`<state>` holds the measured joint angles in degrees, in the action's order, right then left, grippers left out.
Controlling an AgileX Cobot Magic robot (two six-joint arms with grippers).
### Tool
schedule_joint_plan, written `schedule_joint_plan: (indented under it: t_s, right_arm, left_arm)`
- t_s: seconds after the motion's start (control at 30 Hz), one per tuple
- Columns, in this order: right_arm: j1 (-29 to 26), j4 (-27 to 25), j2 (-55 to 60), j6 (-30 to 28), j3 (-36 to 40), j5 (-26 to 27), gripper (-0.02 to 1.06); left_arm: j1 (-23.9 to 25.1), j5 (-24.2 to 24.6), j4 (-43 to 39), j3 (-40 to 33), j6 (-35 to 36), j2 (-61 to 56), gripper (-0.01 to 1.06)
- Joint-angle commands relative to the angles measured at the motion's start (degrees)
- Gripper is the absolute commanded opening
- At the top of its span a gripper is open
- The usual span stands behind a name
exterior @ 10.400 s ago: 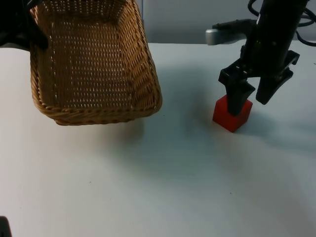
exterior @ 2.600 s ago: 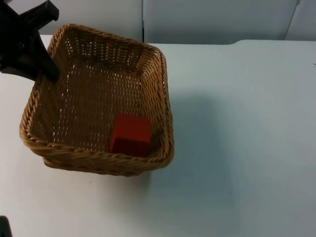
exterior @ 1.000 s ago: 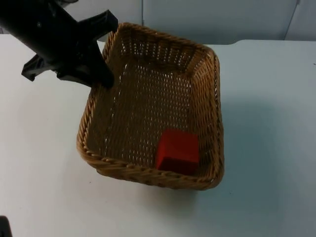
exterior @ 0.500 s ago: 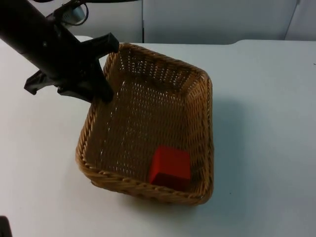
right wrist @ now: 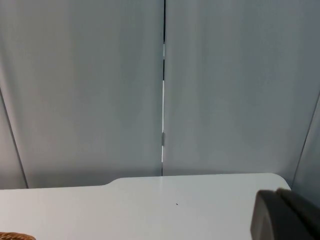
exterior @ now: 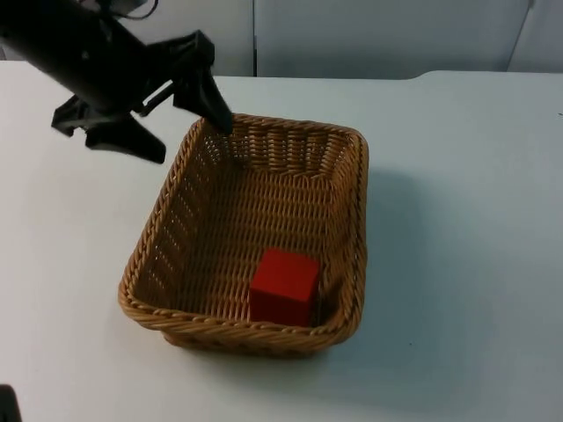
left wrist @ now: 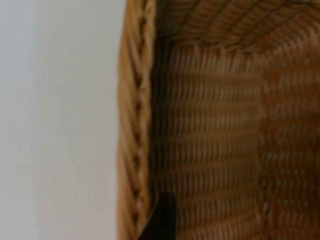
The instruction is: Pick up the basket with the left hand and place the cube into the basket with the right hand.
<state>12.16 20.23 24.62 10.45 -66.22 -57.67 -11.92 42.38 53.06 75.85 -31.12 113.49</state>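
Observation:
The woven wicker basket point(exterior: 356, 237) rests on the white table, and the red cube point(exterior: 283, 286) lies inside it near the front wall. My left gripper point(exterior: 180, 134) hovers open astride the basket's far left corner, one finger over the back rim and the other outside the left wall, holding nothing. The left wrist view looks along the basket's rim point(left wrist: 135, 125), with a black fingertip point(left wrist: 162, 220) just inside the wall. My right gripper waits shut, raised and facing the partition, its fingertip point(right wrist: 280, 217) in the right wrist view.
The grey partition wall point(exterior: 369, 35) closes the table's far edge. White table top point(exterior: 475, 264) spreads to the right of and in front of the basket. A bit of the basket's rim point(right wrist: 12, 236) peeks into the right wrist view.
My left gripper has opened and let go of the basket's corner. The basket has dropped flat onto the table and swung slightly left, the cube sliding with it.

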Motion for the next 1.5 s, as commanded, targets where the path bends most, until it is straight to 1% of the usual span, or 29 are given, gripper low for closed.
schedule_joint_plan:
  t_s: [0.0, 0.03, 0.07, 0.13, 0.2, 0.23, 0.3, 0.37, 0.4, 0.43, 0.47, 0.57, 0.6, 0.67, 0.7, 0.73, 0.77, 0.83, 0.9, 0.93, 1.07, 1.1, 1.17, 1.23, 1.27, 1.37, 1.43, 1.47]
  right_arm:
    - [-0.17, 0.43, -0.34, 0.12, 0.42, 0.19, 0.0]
    - [-0.17, 0.43, -0.34, 0.12, 0.42, 0.19, 0.0]
    - [-0.17, 0.43, -0.34, 0.12, 0.42, 0.19, 0.0]
    - [-0.17, 0.43, -0.34, 0.12, 0.42, 0.19, 0.0]
    - [-0.17, 0.43, -0.34, 0.12, 0.42, 0.19, 0.0]
    - [-0.17, 0.43, -0.34, 0.12, 0.42, 0.19, 0.0]
    - [-0.17, 0.43, -0.34, 0.12, 0.42, 0.19, 0.0]
    - [-0.17, 0.43, -0.34, 0.12, 0.42, 0.19, 0.0]
    - [-0.17, 0.43, -0.34, 0.12, 0.42, 0.19, 0.0]
    - [-0.17, 0.43, -0.34, 0.12, 0.42, 0.19, 0.0]
    - [-0.17, 0.43, -0.34, 0.12, 0.42, 0.19, 0.0]
    - [-0.17, 0.43, -0.34, 0.12, 0.42, 0.19, 0.0]
    - [-0.17, 0.43, -0.34, 0.12, 0.42, 0.19, 0.0]
    - [-0.17, 0.43, -0.34, 0.12, 0.42, 0.19, 0.0]
    - [-0.17, 0.43, -0.34, 0.12, 0.42, 0.19, 0.0]
    - [-0.17, 0.43, -0.34, 0.12, 0.42, 0.19, 0.0]
    - [-0.17, 0.43, -0.34, 0.12, 0.42, 0.19, 0.0]
    - [-0.17, 0.43, -0.34, 0.12, 0.42, 0.19, 0.0]
    - [-0.17, 0.54, -0.34, 0.12, 0.42, 0.16, 0.0]
    - [-0.17, 0.54, -0.34, 0.12, 0.42, 0.16, 0.0]
    - [-0.17, 0.65, -0.34, 0.12, 0.42, 0.52, 0.0]
    - [-0.17, 0.65, -0.34, 0.12, 0.42, 0.52, 0.0]
    - [-0.17, 0.65, -0.34, 0.12, 0.42, 0.91, 0.0]
    - [-0.17, 0.77, -0.34, 0.12, 0.42, 1.17, 0.0]
    - [-0.17, 0.77, -0.34, 0.12, 0.42, 1.17, 0.0]
    - [-0.17, 1.05, -0.34, 0.12, 0.42, 2.45, 0.0]
    - [-0.17, 1.05, -0.34, 0.12, 0.42, 3.69, 0.0]
    - [-0.17, 1.05, -0.34, 0.12, 0.42, 3.69, 0.0]
  left_arm:
    - [-0.24, 4.61, 4.3, 4.54, -3.7, -0.56, 0.79]
    - [-0.24, 7.63, 5.54, 8.01, -4.06, -0.56, 0.78]
    - [-0.24, 7.63, 5.54, 8.01, -4.06, -0.56, 0.78]
    - [-0.48, 12.71, 5.53, 14.87, -3.34, -0.69, 0.74]
    - [-0.89, 16.59, 3.43, 21.29, -0.94, -1.6, 0.62]
    - [-0.89, 16.59, 3.43, 21.29, -0.94, -1.6, 0.62]
    - [-1.71, 17.93, -2.0, 27.59, 4.23, -3.07, 0.43]
    - [-2.61, 19.39, -11.11, 32.63, 8.01, -5.46, 0.15]
    - [-2.61, 19.39, -11.11, 32.63, 8.01, -5.46, 0.15]
    - [-3.27, 20.29, -14.66, 34.9, 10.15, -6.65, 0.04]
    - [-3.67, 20.74, -18.27, 36.65, 11.68, -8.28, 0.0]
    - [-4.99, 21.09, -28.19, 38.14, 17.27, -14.3, 0.0]
    - [-4.99, 21.09, -28.19, 38.14, 17.27, -14.3, 0.0]
    - [-5.61, 22.87, -36.51, 38.14, 21.32, -18.81, 0.0]
    - [-5.85, 25.4, -42.06, 38.01, 24.38, -21.74, 0.0]
    - [-5.85, 27.58, -45.63, 38.01, 25.7, -23.95, 0.0]
    - [-5.85, 27.58, -45.63, 38.01, 25.7, -23.95, 0.0]
    - [-5.85, 27.58, -52.32, 38.01, 27.81, -27.85, 0.0]
    - [-5.85, 27.58, -57.48, 36.45, 29.55, -32.92, 0.0]
    - [-5.85, 27.58, -57.48, 36.45, 29.55, -32.92, 0.0]
    - [-5.85, 27.58, -60.72, 30.24, 31.84, -45.07, 0.0]
    - [-5.85, 27.58, -60.72, 30.24, 31.84, -45.07, 0.0]
    - [-5.85, 27.58, -62.51, 25.24, 33.2, -51.19, 0.0]
    - [-5.85, 27.58, -64.79, 18.09, 34.74, -58.88, 0.0]
    - [-5.85, 27.58, -64.79, 18.09, 34.74, -58.88, 0.0]
    - [-5.85, 27.58, -65.67, 7.59, 36.73, -67.01, 0.0]
    - [-5.85, 27.58, -65.67, -0.96, 37.97, -72.03, 0.0]
    - [-5.85, 27.58, -65.67, -0.96, 37.97, -72.03, 0.0]
